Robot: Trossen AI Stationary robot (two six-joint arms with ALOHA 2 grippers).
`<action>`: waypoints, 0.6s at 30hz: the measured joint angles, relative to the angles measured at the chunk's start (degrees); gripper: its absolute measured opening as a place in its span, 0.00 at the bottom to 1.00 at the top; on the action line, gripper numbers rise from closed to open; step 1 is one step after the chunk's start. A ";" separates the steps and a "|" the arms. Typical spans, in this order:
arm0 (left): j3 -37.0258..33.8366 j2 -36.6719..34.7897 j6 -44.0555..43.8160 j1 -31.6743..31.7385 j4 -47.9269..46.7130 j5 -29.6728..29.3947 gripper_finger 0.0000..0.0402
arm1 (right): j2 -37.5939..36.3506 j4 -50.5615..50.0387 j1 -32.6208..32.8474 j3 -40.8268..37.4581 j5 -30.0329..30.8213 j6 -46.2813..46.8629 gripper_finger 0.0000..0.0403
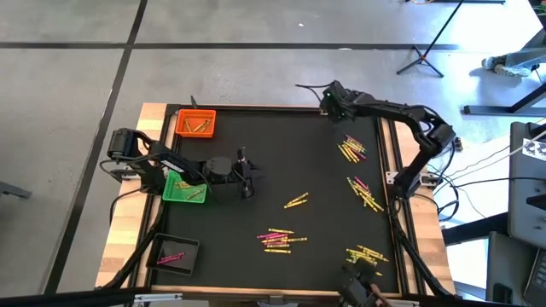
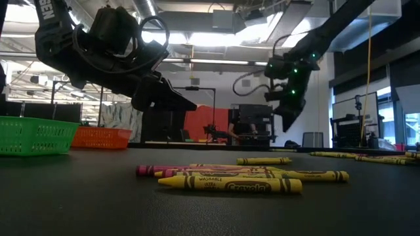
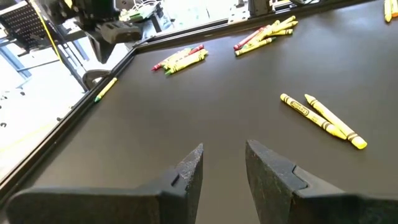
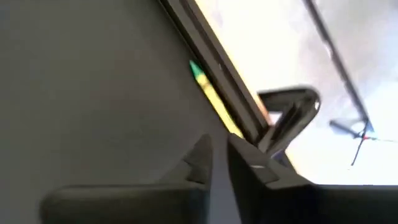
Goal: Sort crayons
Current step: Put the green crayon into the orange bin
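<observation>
Black matting covers the table (image 1: 256,170) in the high view, with crayons (image 1: 280,240) scattered in clusters toward the right and near sides; the left gripper (image 1: 245,173) hangs just beside the green tray (image 1: 175,189), while the right gripper (image 1: 328,101) sits at the far edge, well apart from every tray. Whether anything is between the right fingers cannot be made out from above. In the low view, yellow and pink crayons (image 2: 230,178) lie in the foreground; both grippers hang clear of the mat, and their fingertips are too dark to read. The left wrist view shows its jaws spread and empty over bare mat, two yellow crayons (image 3: 323,118) near. The right wrist view shows jaws nearly together with a thin gap, a green-tipped yellow crayon (image 4: 211,99) lying against the frame just beyond them; no grip is evident. Judged risk: pinned against the frame, that crayon may slip or roll when pinched.
</observation>
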 joint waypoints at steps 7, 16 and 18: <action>0.00 0.00 -0.02 0.00 0.02 0.00 0.26 | 4.16 5.72 -5.51 -0.04 -7.73 0.42 0.39; 0.00 0.00 0.00 0.00 0.06 0.00 0.26 | 9.60 10.62 -7.16 0.00 -12.02 0.64 0.44; 0.00 0.00 0.00 -0.02 0.08 0.00 0.26 | 10.24 11.74 -7.14 0.00 -10.79 1.85 0.44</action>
